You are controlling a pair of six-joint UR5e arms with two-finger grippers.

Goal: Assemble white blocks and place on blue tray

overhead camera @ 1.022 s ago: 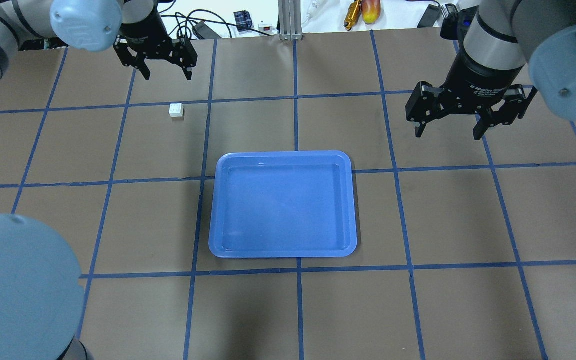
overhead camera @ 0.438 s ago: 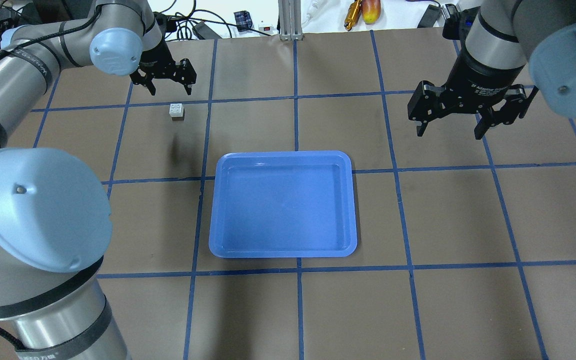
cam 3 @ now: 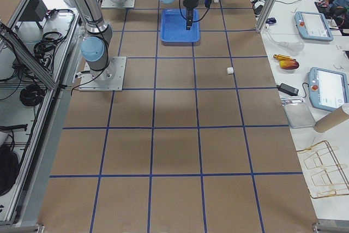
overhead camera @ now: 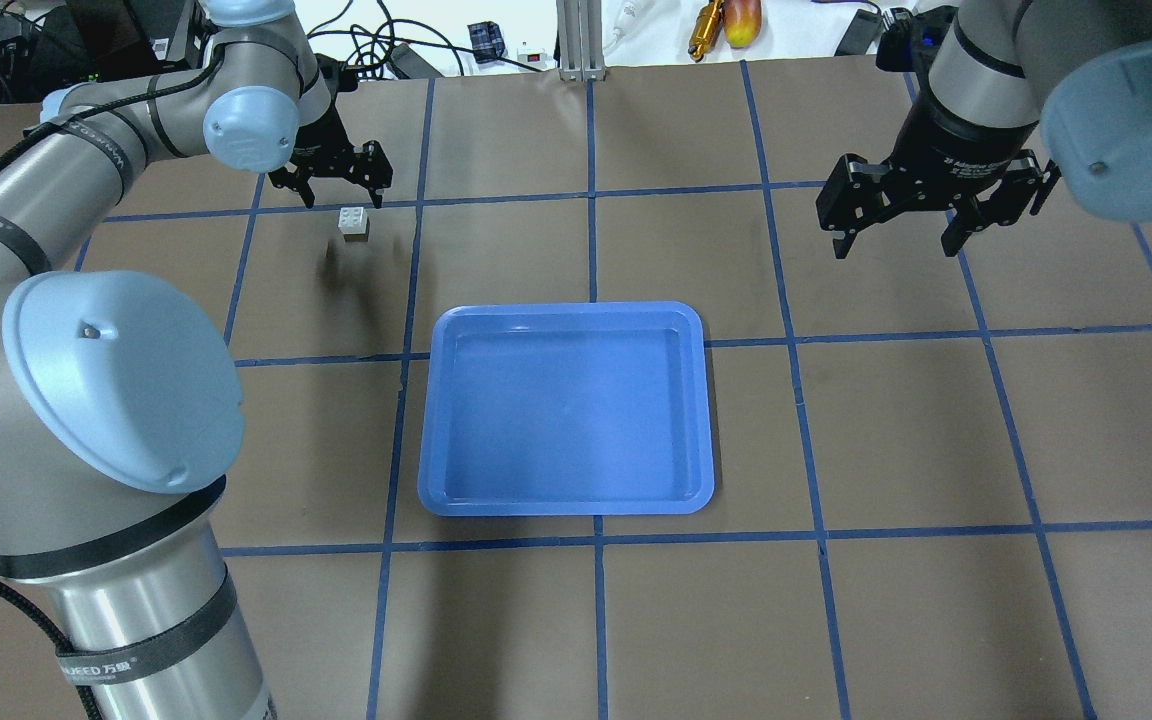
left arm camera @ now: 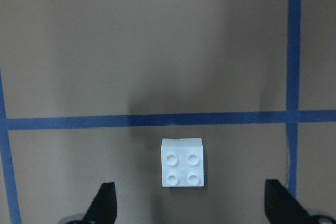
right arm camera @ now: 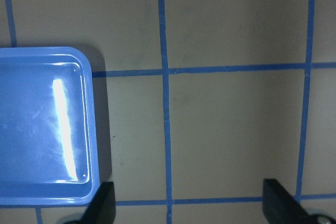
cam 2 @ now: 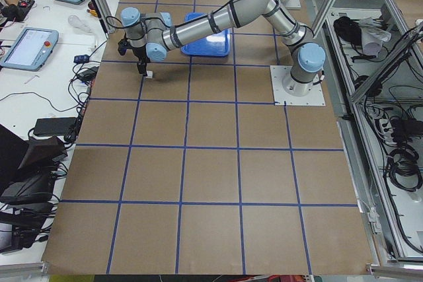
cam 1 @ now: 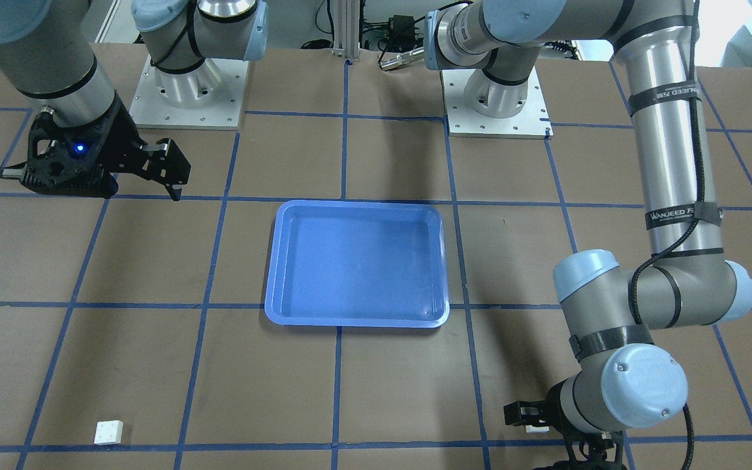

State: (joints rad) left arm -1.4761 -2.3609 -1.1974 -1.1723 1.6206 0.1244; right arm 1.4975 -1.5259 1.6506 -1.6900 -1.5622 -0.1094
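Note:
A white four-stud block (overhead camera: pixel 353 222) lies on the brown table, far left of the blue tray (overhead camera: pixel 448 330). My left gripper (overhead camera: pixel 341 197) is open and hovers just above and behind this block. In the left wrist view the block (left arm camera: pixel 182 162) sits between the spread fingertips (left arm camera: pixel 105 204), closer to the left one, untouched. A second white block (cam 1: pixel 108 432) lies on the far right side of the table, also seen from the right (cam 3: pixel 230 70). My right gripper (overhead camera: pixel 894 243) is open and empty, high above the table right of the tray, whose corner shows in its wrist view (right arm camera: pixel 89 66).
The tray (cam 1: pixel 271 307) holds nothing. Blue tape lines grid the brown table. Cables, tools and a yellow-red object (overhead camera: pixel 742 20) lie beyond the far edge. Tablets and clutter sit on side benches (cam 2: pixel 26 44).
My left gripper has come down and toward the white block, its arm stretching out further. My right gripper shifted slightly toward the far edge. Both stayed open.

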